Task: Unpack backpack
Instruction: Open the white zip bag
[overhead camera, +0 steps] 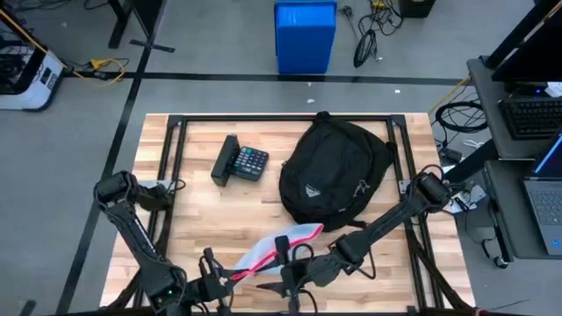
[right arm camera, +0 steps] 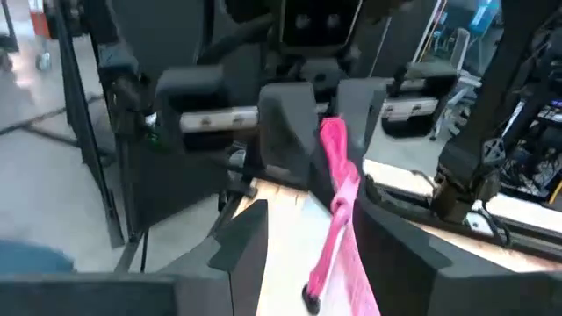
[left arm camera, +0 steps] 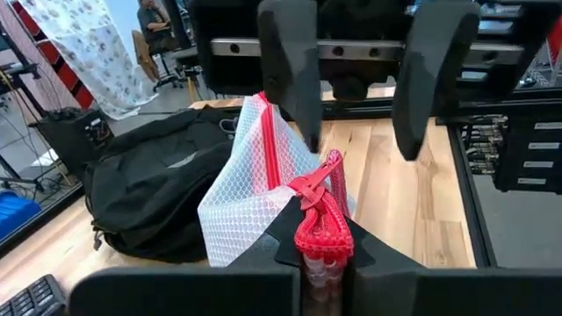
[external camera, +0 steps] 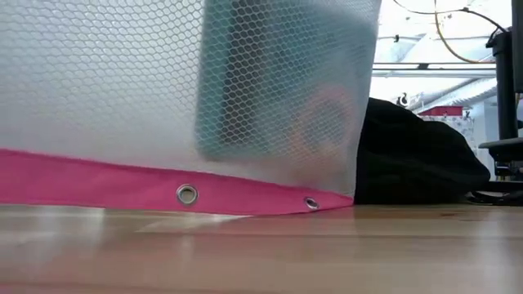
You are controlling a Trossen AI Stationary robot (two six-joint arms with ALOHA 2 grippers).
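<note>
Two grippers were brought together at the tabletop's [overhead camera: 202, 237] near edge; the left gripper [left arm camera: 323, 263] was clamped on a pink-trimmed mesh pouch [overhead camera: 279, 247]; the right gripper [left arm camera: 356, 96] was spread wide around it; the backpack [overhead camera: 332, 172] was laid behind, beside a calculator [overhead camera: 241, 161]; a blue bin [overhead camera: 305, 35] was stood on the floor.

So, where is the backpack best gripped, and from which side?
Probably the small carry loop at the far end of the backpack, coming from above: the pack lies flat, logo up, and its rounded body looks too wide for the fingers.

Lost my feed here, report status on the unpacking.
Left gripper shut on pink-edged mesh pouch at the near edge. Right gripper open beside it. Backpack behind; calculator aside.
</note>
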